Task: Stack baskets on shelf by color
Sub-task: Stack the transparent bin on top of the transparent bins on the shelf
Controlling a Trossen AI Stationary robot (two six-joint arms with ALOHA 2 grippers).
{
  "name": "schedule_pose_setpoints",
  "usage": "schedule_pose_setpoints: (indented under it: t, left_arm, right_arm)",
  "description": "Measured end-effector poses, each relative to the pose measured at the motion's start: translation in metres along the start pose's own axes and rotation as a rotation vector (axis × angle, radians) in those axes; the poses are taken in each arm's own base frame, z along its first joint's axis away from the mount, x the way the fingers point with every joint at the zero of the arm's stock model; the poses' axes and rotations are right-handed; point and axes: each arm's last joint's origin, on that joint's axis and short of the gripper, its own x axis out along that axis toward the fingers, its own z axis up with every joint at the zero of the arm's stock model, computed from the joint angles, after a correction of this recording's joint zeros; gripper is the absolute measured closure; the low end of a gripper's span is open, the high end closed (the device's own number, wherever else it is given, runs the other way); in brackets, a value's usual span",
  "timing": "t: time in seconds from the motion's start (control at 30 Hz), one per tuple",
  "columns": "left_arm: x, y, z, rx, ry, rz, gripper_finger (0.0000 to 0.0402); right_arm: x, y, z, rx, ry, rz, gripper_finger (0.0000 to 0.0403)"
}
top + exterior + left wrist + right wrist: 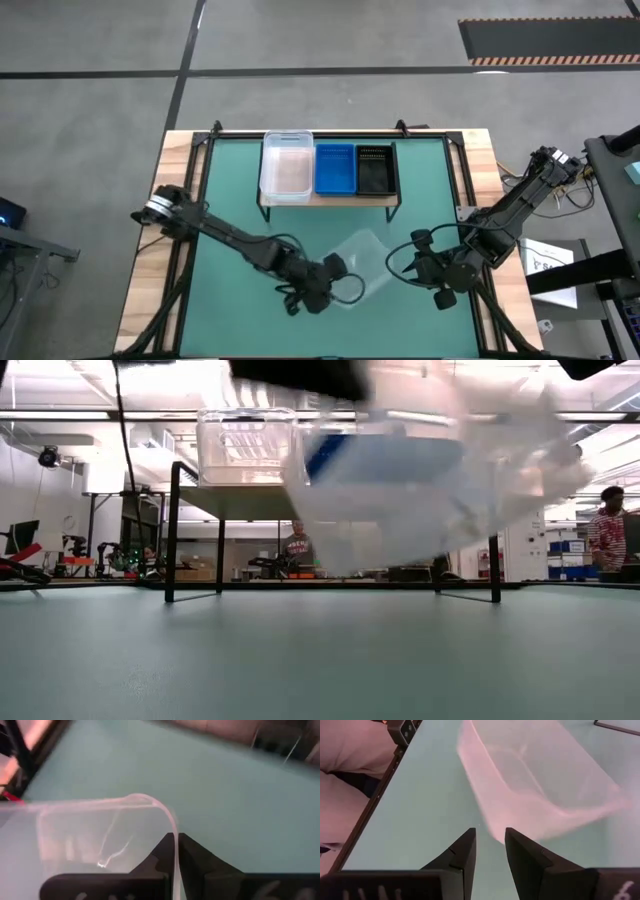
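- Clear tub (362,258) held off the green worktop (230,200), tilted, near the front and well apart from the shelf (330,196)
- Pinched by one thin wall between the fingers of the left end effector (175,851), closed tight on the rim; wrist view shows the plastic edge (172,827) running straight down into the narrow slot between the two dark fingers
- Edge grip probably chosen because the tub is too wide to span; only a wall fits between the fingers, hence the tilt as the weight hangs from one side
- In the low view, the tub (420,480) blurred and clear of the surface, hanging in front of the shelf
- Right end effector (490,845) just beside the tub (540,785), fingers parted only narrowly and empty, aimed at the near corner; likely waiting to steady or take over the tub
- On the shelf board, three baskets side by side: another clear tub (286,166) at the left end, a blue basket (335,168) in the middle, a black basket (374,168) at the right
- By colour, the held tub belongs on or in the clear one on the shelf; that step not yet done
- Risk: thin slippery wall could slide out of the pinch, and the tilt must be levelled before nesting
- People visible in the room beyond the worktop, far off
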Motion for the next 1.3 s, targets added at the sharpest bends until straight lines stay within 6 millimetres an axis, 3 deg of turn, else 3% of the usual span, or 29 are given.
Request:
schedule_pose_setpoints:
  t: [0.3,0.57,0.9,1.1,1.2,1.3]
  left_arm:
    - [-0.083,-0.016,0.038,-0.367,-0.091,0.083,0.0401]
    - [-0.172,0.002,0.058,-0.806,-0.316,0.156,0.0401]
    - [-0.301,0.031,0.086,-0.836,-0.675,0.328,0.0401]
    - [-0.356,0.039,0.074,-0.824,-0.635,0.478,0.0401]
    - [-0.366,0.044,0.057,-0.871,-0.501,0.597,0.0401]
    - [-0.364,0.050,0.039,-0.920,-0.363,0.659,0.0401]
  right_arm:
    - [0.001,0.000,-0.001,-0.054,0.006,-0.006,0.0307]
    - [0.001,0.000,-0.001,-0.055,0.008,-0.007,0.0308]
    - [0.001,-0.001,-0.001,-0.115,0.007,-0.008,0.0324]
    - [0.001,-0.001,-0.001,-0.130,0.006,-0.007,0.0338]
    - [0.001,-0.001,-0.001,-0.140,0.006,-0.007,0.0342]
    - [0.001,-0.001,-0.001,-0.141,0.006,-0.007,0.0344]
